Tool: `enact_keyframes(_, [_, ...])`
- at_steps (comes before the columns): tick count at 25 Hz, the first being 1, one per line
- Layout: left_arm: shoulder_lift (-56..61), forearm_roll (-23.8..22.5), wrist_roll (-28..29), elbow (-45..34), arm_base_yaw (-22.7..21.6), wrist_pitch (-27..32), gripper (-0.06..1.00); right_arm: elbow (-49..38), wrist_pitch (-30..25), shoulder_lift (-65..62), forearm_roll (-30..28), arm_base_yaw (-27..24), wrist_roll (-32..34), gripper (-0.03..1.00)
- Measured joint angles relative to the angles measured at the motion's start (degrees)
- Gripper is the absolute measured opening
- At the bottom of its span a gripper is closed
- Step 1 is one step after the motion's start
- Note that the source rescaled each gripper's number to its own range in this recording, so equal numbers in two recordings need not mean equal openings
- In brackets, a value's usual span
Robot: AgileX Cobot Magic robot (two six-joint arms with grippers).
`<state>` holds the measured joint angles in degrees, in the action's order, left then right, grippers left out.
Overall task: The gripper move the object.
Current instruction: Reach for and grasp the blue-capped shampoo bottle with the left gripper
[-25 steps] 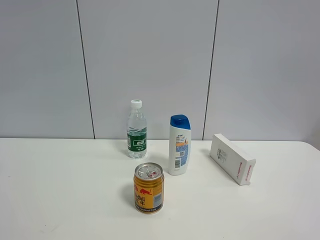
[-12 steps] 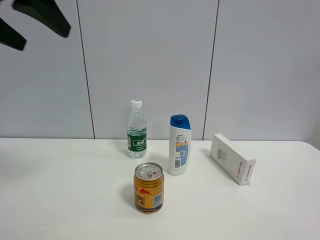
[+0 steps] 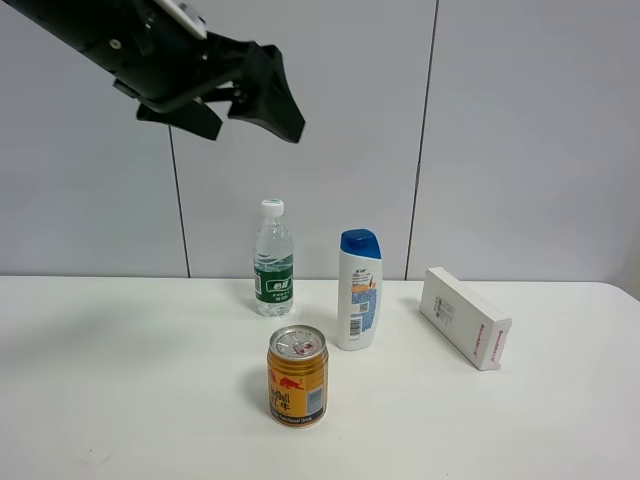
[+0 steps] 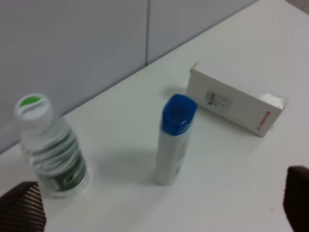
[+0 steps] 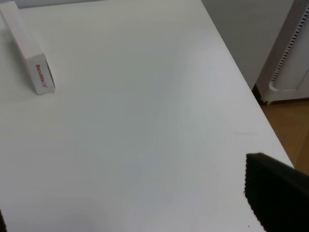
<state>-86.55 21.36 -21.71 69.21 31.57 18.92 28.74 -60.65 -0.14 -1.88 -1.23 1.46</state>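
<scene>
Near the middle of the desk (image 3: 120, 380), a bit toward the back edge, the shampoo bottle (image 3: 359, 290) stands upright, blue cap on top, nothing touching it. 3 other items around it: a clear water bottle (image 3: 273, 262) with a green label sits on its left and closer to the back edge, a gold drink can (image 3: 297, 376) stands upright toward the front edge, just in front of the gap between the 2 bottles, and a white box (image 3: 464, 317) lies on its side toward the right edge, well apart from the bottle. I see the left gripper (image 3: 252, 128) high in the air over the back-left part of the desk, above and left of the water bottle, well clear of everything. Its jaws are spread wide and hold nothing; in the left wrist view the 2 fingertips (image 4: 21, 210) sit at opposite borders with the shampoo bottle (image 4: 175, 140), water bottle (image 4: 50, 150) and box (image 4: 234, 104) between them below. The right wrist view shows bare desk near the right edge, the box (image 5: 29, 46) off toward the far side, and 1 black fingertip (image 5: 275, 193) plus a sliver of the other at opposite borders, so I read the right gripper's jaws as spread wide and empty too. I can't find the right gripper in the high view.
</scene>
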Motion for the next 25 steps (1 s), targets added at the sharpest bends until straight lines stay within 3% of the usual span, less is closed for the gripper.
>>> enact_keyframes(8, [-8.2,-5.7,-2.0,0.0,6.1,-8.2,1.00,0.0,0.0,0.0,0.0,0.0,0.0,1.00])
enact_keyframes(15, [-15.4,-12.5,-2.6,0.0,8.9,-20.5,1.00,0.0,0.0,0.0,0.0,0.0,0.0,1.00])
enact_keyframes(25, [-23.7,-13.1,4.5,0.0,9.1,-29.5,1.00,0.0,0.0,0.0,0.0,0.0,0.0,1.00])
